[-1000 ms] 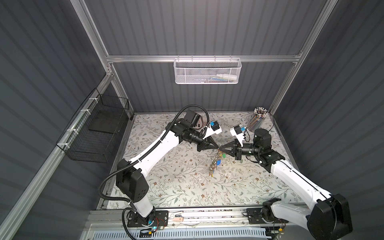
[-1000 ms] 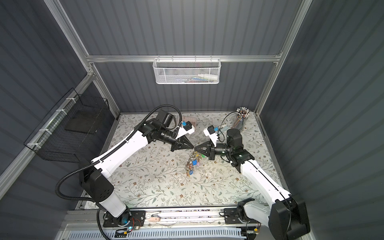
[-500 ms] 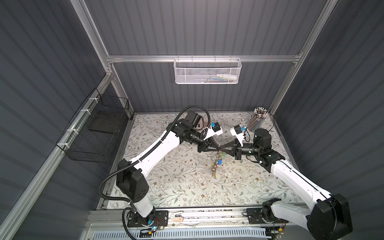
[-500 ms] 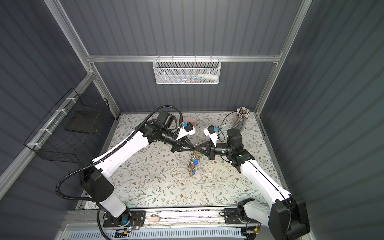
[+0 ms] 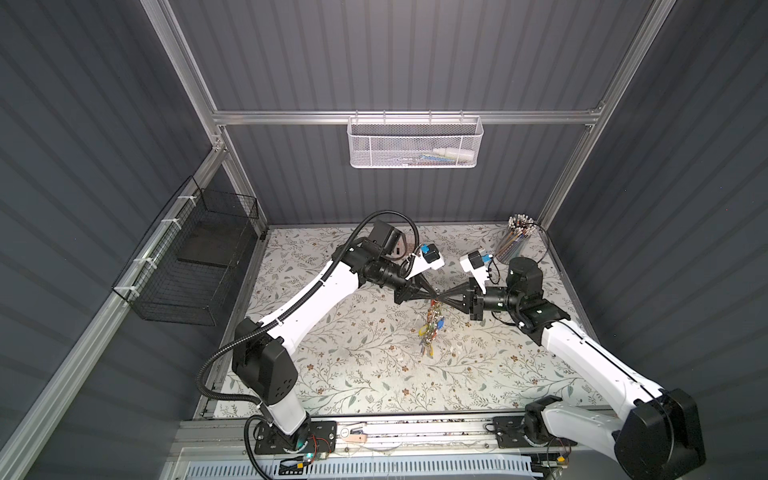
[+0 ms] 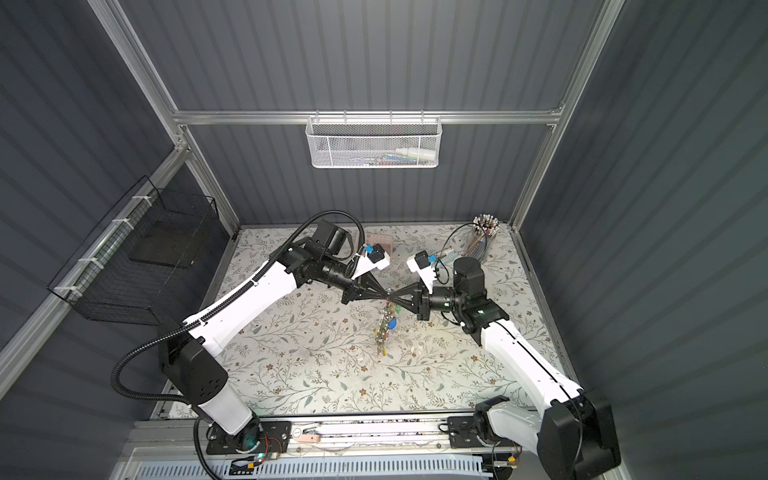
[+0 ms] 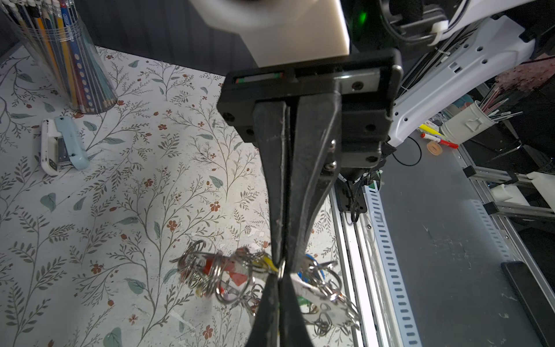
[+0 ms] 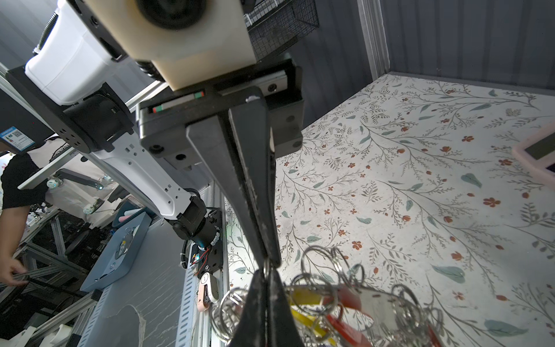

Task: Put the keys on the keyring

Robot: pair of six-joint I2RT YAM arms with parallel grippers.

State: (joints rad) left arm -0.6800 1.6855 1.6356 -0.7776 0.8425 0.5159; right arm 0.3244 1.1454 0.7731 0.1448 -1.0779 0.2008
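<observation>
Both top views: left gripper (image 5: 433,296) and right gripper (image 5: 441,296) meet tip to tip above the bench (image 5: 353,374), keyring (image 5: 431,328) hanging below them | left wrist: both jaws closed on the keyring's top rim — keys (image 7: 222,270) bunched beneath | right wrist: yellow tag (image 8: 303,296) just beside the pinch, neither arm nearer.

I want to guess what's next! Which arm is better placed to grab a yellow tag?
Probably right, narrowly. The left pincer and right pincer are shut on the keyring, tip to tip; a yellow tag lies beside the right one's fingers, so the left could hold on.
</observation>
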